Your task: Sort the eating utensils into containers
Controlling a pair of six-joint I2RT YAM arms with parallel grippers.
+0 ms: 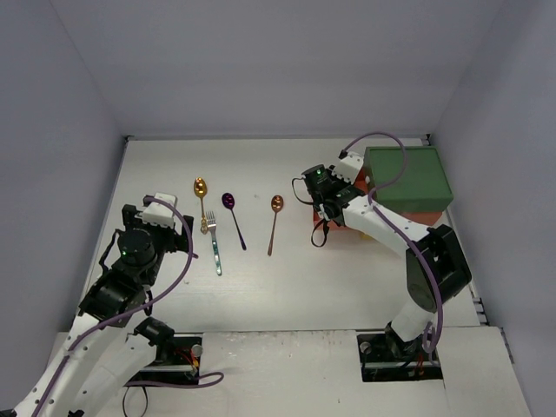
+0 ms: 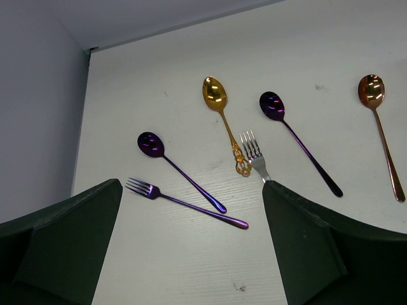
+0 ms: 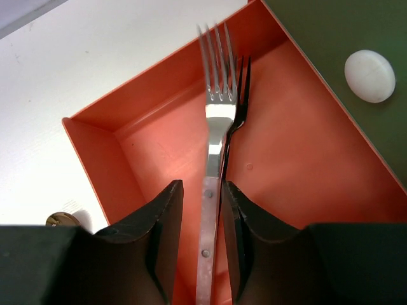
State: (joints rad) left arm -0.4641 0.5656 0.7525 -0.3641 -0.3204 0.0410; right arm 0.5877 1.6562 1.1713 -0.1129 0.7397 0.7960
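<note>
My right gripper (image 1: 324,207) hangs over the open red-orange drawer (image 3: 305,165), below the green box (image 1: 408,178). Its jaws (image 3: 202,187) stand slightly apart around the handle of a silver fork (image 3: 215,114). The handle touches the right finger and there is a gap on the left. A black fork (image 3: 240,108) lies under it in the drawer. My left gripper (image 2: 192,184) is open and empty above a purple fork (image 2: 143,188) and a purple spoon (image 2: 151,143). A gold spoon (image 1: 201,187), a second purple spoon (image 1: 228,201), a copper spoon (image 1: 276,204) and a silver fork (image 1: 213,243) lie on the table.
A white knob (image 3: 369,75) sits on the green drawer front. Grey walls close the table on the left, back and right. The container block stands at the right wall.
</note>
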